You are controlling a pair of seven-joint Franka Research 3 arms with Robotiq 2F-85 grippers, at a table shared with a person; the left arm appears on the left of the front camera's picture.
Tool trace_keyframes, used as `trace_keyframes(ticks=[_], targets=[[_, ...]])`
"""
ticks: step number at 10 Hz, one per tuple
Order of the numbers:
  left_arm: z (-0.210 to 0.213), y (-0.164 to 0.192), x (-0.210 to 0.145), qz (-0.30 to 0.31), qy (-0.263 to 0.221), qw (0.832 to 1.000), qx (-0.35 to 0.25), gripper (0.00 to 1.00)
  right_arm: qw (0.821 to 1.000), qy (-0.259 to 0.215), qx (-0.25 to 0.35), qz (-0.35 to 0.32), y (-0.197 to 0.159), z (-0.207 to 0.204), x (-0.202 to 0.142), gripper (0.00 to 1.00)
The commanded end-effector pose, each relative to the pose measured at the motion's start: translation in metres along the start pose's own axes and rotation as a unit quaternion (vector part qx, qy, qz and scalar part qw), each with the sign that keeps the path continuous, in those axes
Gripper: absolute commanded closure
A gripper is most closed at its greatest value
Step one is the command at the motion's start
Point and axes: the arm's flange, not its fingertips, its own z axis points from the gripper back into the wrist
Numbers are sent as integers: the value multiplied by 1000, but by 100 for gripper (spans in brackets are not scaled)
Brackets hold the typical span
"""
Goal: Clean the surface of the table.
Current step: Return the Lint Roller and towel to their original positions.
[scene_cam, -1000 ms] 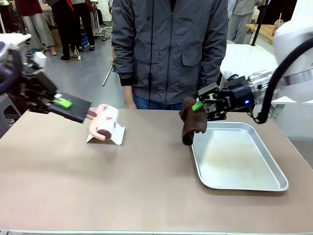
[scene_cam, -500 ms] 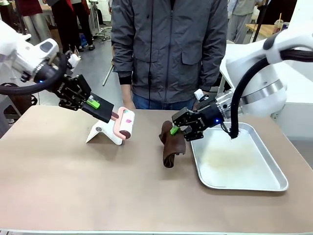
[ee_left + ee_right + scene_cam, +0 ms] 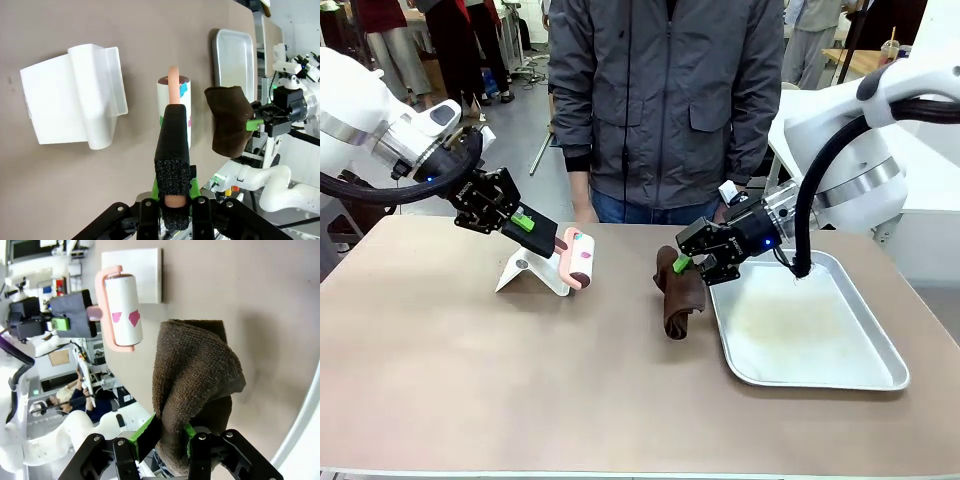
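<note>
Front view: my left fingers [image 3: 542, 232] clamp the black foam handle of a lint roller [image 3: 576, 258], held low over the desk [image 3: 520, 370], just beside a white stand [image 3: 533, 272] at left-center. My right fingers [image 3: 682, 263] pinch a brown cloth [image 3: 678, 296]; its lower fold hangs above the desk, left of the tray [image 3: 880, 340]. The desk fills the lower frame, taupe, wide, bare in front. A person [image 3: 665, 100] in a grey jacket stands at the far edge. Left wrist view: my fingers [image 3: 172, 200] are closed on the handle, pink shaft running out to the roller [image 3: 175, 107] above the desk [image 3: 75, 200]; the stand [image 3: 75, 100] lies to one side, the cloth [image 3: 229, 120] and tray [image 3: 234, 55] to the other. Right wrist view: my fingers [image 3: 170, 437] are closed on the cloth [image 3: 195, 390], green pads showing at its base; beyond it the desk [image 3: 250, 305], the roller [image 3: 124, 315] with pink marks, and the stand [image 3: 137, 275].
</note>
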Motion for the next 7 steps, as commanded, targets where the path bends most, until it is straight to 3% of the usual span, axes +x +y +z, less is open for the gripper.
trace_keyframes(ticks=[1, 3, 4, 6, 7], targets=[[5, -4, -5, -7, -5, 1000, -4, 78, 1000, -1, -7, 8, 5, -9, -7, 83], [1, -2, 0, -2, -1, 1000, 0, 78, 1000, 4, -1, 2, 1, -4, -3, 83], [0, 0, 6, 5, 46, 999, 19, 78, 999, 12, -35, -6, 3, -19, 5, 83], [3, -2, 16, -2, 55, 998, 37, 78, 999, -15, -31, -19, -5, -18, 16, 83], [1, -4, 22, 10, 63, 997, 53, 78, 999, -5, -19, -29, -12, -17, 20, 83]])
